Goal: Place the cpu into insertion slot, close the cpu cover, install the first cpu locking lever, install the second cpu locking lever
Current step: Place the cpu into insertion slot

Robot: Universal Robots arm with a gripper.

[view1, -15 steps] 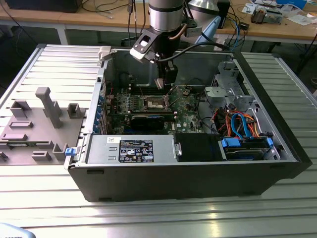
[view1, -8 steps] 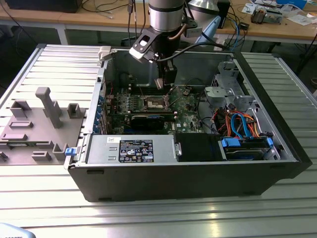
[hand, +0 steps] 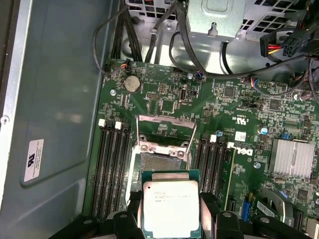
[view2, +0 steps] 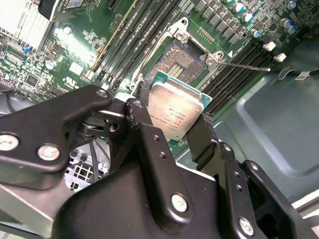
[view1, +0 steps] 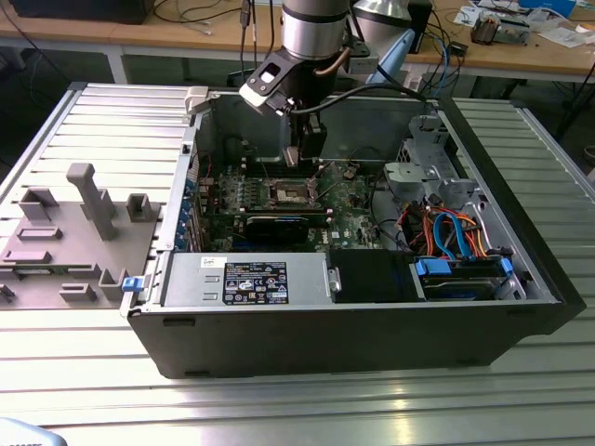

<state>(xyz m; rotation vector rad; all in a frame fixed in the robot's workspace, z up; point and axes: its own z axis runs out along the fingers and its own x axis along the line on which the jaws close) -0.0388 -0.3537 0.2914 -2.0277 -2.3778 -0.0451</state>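
My gripper [view2: 174, 118] is shut on the cpu [view2: 175, 110], a flat square chip with a silver-grey top and a green edge, pinched by two opposite sides between the black fingers [view2: 141, 107]. In the first wrist view the cpu [hand: 170, 208] hangs just short of the insertion slot [hand: 162, 162], whose dark recess lies bare. The cpu cover [hand: 164, 130], a thin silvery frame, stands swung back beyond the slot. A thin locking lever [view2: 246, 65] sticks out beside the insertion slot [view2: 182, 59]. In the exterior view my gripper [view1: 303, 153] reaches down into the case above the insertion slot [view1: 293, 192].
Long black memory slots [hand: 110, 169] flank the socket on both sides. A finned heatsink [hand: 293, 158], cables [hand: 209, 69] and a metal drive cage [view1: 423, 163] crowd the board. The case walls [view1: 325, 330] enclose it. A grey fixture [view1: 84, 200] stands at the exterior view's left.
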